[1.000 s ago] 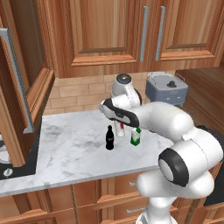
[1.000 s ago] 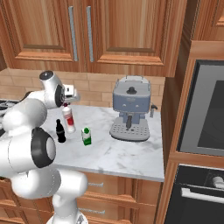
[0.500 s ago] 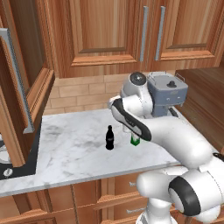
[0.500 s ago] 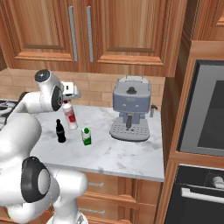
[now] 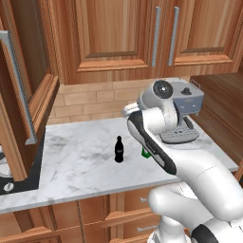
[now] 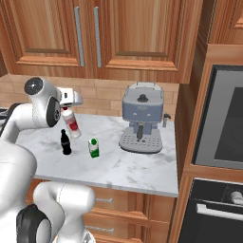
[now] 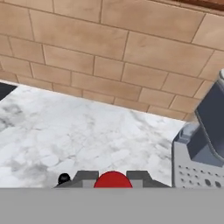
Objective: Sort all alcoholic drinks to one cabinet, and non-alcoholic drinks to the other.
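My gripper (image 6: pixel 66 107) is shut on the red cap of a slim white bottle with a red label (image 6: pixel 71 123), which leans tilted over the marble counter (image 6: pixel 128 166). In the hand view the red cap (image 7: pixel 113 181) sits between my fingertips. The small black cola-shaped bottle (image 6: pixel 65 142) (image 5: pixel 119 149) stands just left of it, and the green-and-white carton (image 6: pixel 94 147) just right. My arm hides most of the carton (image 5: pixel 145 153) in the left base view. Closed wall cabinets (image 6: pixel 133 33) (image 5: pixel 118 38) hang above the counter.
A grey coffee machine (image 6: pixel 141 121) (image 5: pixel 187 107) stands at the counter's right end against the brick wall. A wall cabinet door (image 5: pixel 21 95) hangs open at the far left. A built-in oven (image 6: pixel 223 123) fills the right side.
My arm's upper links have swung round and sunk lower in view while the hand stayed near the same spot. The white bottle remains in the gripper and now leans more.
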